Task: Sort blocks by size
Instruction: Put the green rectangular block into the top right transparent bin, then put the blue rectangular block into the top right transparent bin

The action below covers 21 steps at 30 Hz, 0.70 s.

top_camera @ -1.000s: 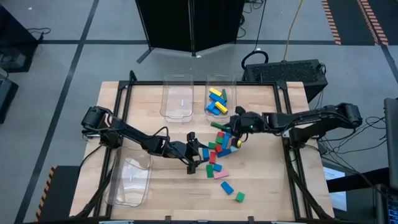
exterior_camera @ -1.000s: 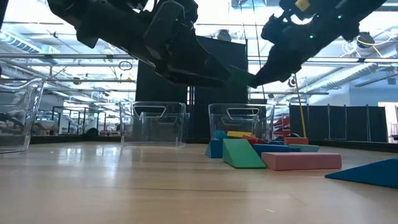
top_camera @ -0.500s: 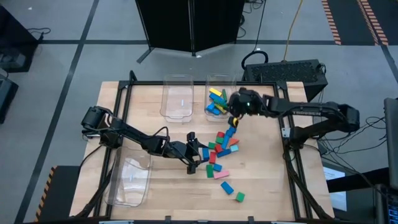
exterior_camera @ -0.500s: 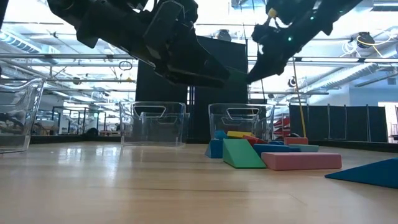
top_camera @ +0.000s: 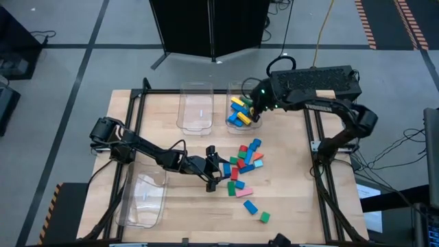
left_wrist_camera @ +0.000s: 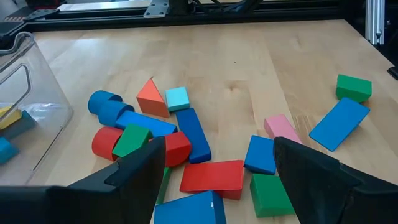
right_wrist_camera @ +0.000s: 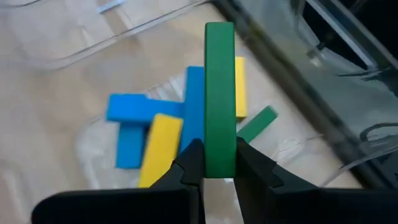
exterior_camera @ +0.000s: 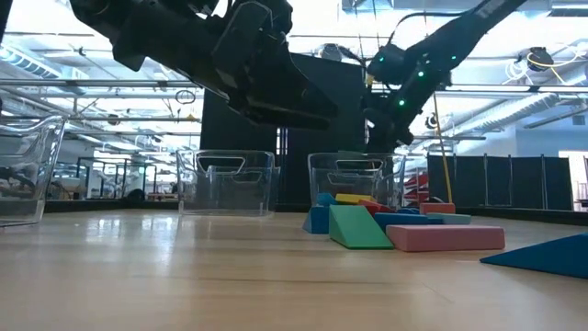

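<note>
Below the right claw point(right_wrist_camera: 212, 167), clamped on a long green rectangular block point(right_wrist_camera: 219, 99), lies the clear plastic bin point(top_camera: 233, 89) (holding other long blocks), so release low and centred.

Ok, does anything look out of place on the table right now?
Nothing is spilled or damaged. The one oddity: the loose pile of blocks on the wooden table holds non-rectangular pieces, an orange triangular wedge, a blue cylinder and a red cylinder, which fit size sorting poorly.
</note>
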Each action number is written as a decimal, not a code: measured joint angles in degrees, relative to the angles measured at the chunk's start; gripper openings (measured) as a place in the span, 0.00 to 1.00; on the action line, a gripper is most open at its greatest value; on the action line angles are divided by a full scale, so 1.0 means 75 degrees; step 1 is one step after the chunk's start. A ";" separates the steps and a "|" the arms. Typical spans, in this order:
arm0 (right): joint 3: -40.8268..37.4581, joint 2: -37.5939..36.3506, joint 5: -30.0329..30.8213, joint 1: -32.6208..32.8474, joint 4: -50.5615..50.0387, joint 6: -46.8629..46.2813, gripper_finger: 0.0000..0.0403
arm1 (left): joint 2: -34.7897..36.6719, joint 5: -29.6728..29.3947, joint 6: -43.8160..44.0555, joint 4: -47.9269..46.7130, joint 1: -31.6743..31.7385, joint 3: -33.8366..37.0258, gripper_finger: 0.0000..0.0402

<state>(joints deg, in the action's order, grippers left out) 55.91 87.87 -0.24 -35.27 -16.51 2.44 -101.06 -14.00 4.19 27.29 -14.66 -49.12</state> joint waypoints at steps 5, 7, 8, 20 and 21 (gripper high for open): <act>0.0768 0.0675 -0.0064 -0.0256 -0.0484 0.0002 0.11 | 0.0000 0.0000 -0.0001 -0.0110 0.0000 0.0000 0.74; 0.1035 0.0976 -0.0291 -0.0300 -0.0712 0.0003 0.13 | 0.0000 0.0000 0.0000 -0.0136 0.0000 0.0000 0.74; 0.1133 0.1108 -0.0392 -0.0311 -0.0764 0.0003 0.14 | 0.0000 0.0000 0.0000 -0.0134 0.0000 0.0000 0.74; 0.1537 0.1700 -0.0524 -0.0312 -0.0752 0.0111 0.22 | 0.0000 0.0000 0.0003 -0.0137 0.0000 0.0000 0.74; 0.1537 0.1700 -0.0524 -0.0312 -0.0752 0.0111 0.22 | 0.0000 0.0000 0.0006 -0.0140 0.0000 0.0000 0.74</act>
<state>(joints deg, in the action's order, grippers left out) 67.44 100.62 -4.16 -37.60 -22.15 3.27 -101.06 -14.00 4.23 26.24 -14.66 -49.12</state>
